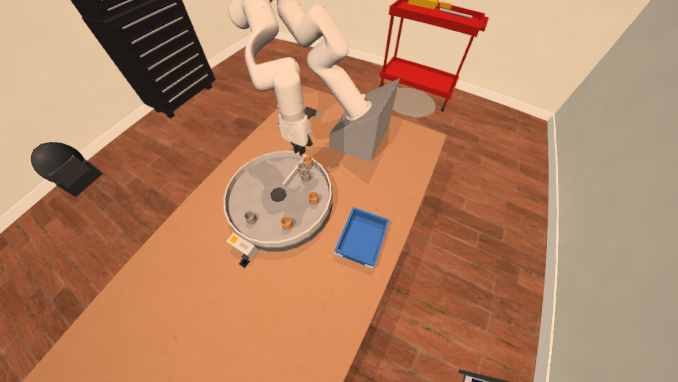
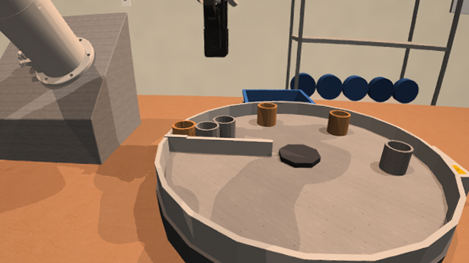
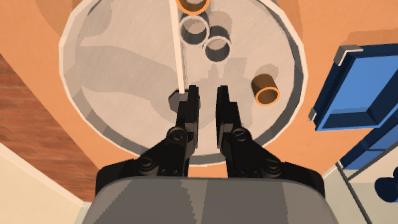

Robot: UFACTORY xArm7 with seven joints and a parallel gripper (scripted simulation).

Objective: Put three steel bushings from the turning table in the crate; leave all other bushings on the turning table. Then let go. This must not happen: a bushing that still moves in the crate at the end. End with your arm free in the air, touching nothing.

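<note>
Steel bushings, two of them, stand toward one o'clock on the turning table [image 1: 257, 200] [image 2: 332, 204] [image 3: 120, 65] in the top view: a near one [image 1: 305, 176] [image 2: 224, 127] [image 3: 218, 52] and its neighbour [image 1: 302, 169] [image 2: 207, 130] [image 3: 194, 39]; the third steel bushing [image 1: 250, 218] [image 2: 396, 159] sits at eight. The blue crate [image 1: 371, 214] [image 2: 275, 91] [image 3: 350, 119] waits at four, no bushing visible inside, and the gripper [image 1: 299, 152] [image 2: 216, 56] [image 3: 207, 99] hangs near the one-o'clock rim

Over to the exterior view: the pair at ten o'clock, lower walls hidden by the guide bar [image 1: 294, 171] [image 2: 220, 147] [image 3: 178, 55], a copper bushing [image 1: 308, 162] [image 2: 184, 129] [image 3: 193, 7] crowding in; the crate's floor is out of sight. They look stiff, smooth, probably heavy for their size, likely to slip or roll if pinched off-centre, so take them squarely across the outer wall

Wrist view now: fingers slightly parted, nothing between them, the pair up at twelve, that copper one cut off by the frame, the third steel one not showing
</note>
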